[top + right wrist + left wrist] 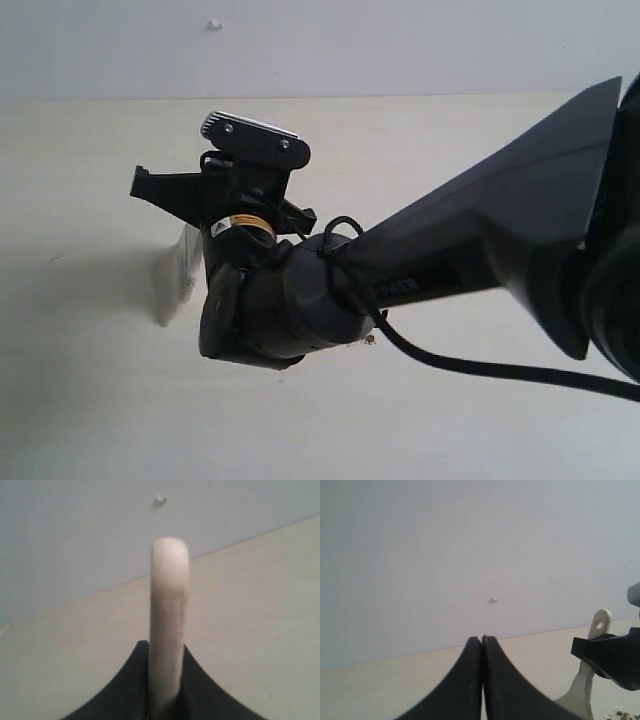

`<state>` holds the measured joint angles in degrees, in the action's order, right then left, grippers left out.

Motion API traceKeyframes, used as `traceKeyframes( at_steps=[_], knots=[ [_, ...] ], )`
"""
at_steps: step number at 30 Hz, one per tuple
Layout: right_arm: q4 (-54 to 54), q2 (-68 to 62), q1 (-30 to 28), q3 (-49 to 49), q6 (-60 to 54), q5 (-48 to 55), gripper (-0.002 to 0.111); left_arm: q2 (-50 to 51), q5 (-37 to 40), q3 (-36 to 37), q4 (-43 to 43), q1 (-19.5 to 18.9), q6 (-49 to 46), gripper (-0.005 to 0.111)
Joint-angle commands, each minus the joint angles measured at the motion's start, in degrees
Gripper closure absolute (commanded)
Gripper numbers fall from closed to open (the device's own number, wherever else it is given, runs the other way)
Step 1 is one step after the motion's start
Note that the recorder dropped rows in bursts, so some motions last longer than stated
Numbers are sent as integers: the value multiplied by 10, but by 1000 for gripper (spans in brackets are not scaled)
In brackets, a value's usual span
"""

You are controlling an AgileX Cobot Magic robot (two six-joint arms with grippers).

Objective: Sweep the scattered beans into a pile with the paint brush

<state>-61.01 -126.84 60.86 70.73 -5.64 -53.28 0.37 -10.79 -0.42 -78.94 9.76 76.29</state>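
My right gripper (167, 647) is shut on the pale wooden handle of the paint brush (169, 595), which stands up between the fingers. In the exterior view the right arm reaches across the table, and the right gripper (165, 190) is held over the brush's silver ferrule and off-white bristles (185, 265), which point down at the table. The left wrist view shows the handle's end with its hole (600, 625) and a few beans (620, 714) at the frame's edge. One bean (370, 340) peeks out under the arm. The arm hides the pile. My left gripper (481, 639) is shut and empty.
The pale table (90, 400) runs back to a plain grey wall with a small white speck (214, 24). The right arm's black cable (480, 368) trails over the table.
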Motion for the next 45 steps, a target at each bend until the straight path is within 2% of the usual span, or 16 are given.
traceKeyframes(
  at_steps=[1, 6, 12, 19, 30, 38, 45],
  knots=[
    [-69, 3, -3, 0, -105, -14, 108, -4, 0, -1, -1, -1, -1, 107],
    [-114, 8, -3, 0, -166, -24, 108, -4, 0, -1, -1, -1, -1, 107],
    [-188, 43, -3, 0, -300, -47, 108, -4, 0, -1, -1, -1, -1, 107],
    [-250, 48, -3, 0, -358, -70, 108, -4, 0, -1, -1, -1, -1, 107],
    [-146, 56, 11, 0, -310, -82, 108, -4, 0, -1, -1, -1, -1, 107],
    [-151, 106, 11, 0, -347, -93, 108, -4, 0, -1, -1, -1, -1, 107],
    [-144, 176, 18, -25, -378, -22, 108, -4, 0, -1, -1, -1, -1, 107]
  ],
)
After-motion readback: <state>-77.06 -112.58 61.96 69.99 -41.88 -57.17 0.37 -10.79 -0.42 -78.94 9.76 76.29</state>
